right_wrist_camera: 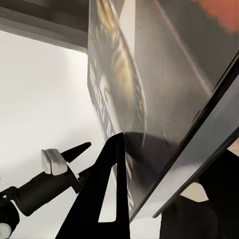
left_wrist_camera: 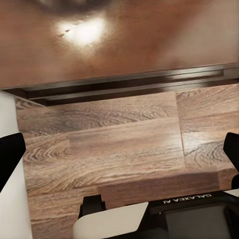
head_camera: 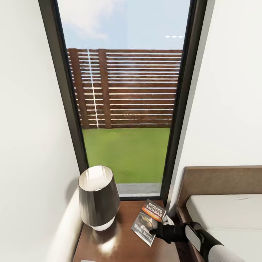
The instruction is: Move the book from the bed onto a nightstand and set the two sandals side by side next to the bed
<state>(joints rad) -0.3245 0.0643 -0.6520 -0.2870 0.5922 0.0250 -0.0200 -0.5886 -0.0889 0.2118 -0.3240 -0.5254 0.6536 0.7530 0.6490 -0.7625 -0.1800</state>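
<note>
A tall dark-framed glass window (head_camera: 125,102) stands between white walls (head_camera: 29,109), with a brown slatted wooden fence (head_camera: 127,89) and green grass (head_camera: 127,153) beyond it; at the lower right lies the low bed with its dark brown wooden headboard and pale grey-white mattress (head_camera: 225,211); just beside it, under the window, stands the small dark-brown nightstand with a glossy top (head_camera: 120,243), and the left wrist view shows brown wood-plank floor (left_wrist_camera: 109,144) below its edge; a dark vase-shaped table lamp with a white base (head_camera: 98,198) stands on the nightstand's left part; the thin dark grey paperback book with an orange band and white lettering (head_camera: 149,222) is over the nightstand's right part, tilted, near the lamp but apart from it; the right hand (head_camera: 154,231) pinches the book's near edge, its black fingers (right_wrist_camera: 112,194) pressed against the cover; the left hand (left_wrist_camera: 119,154) hangs spread above the floor.
</note>
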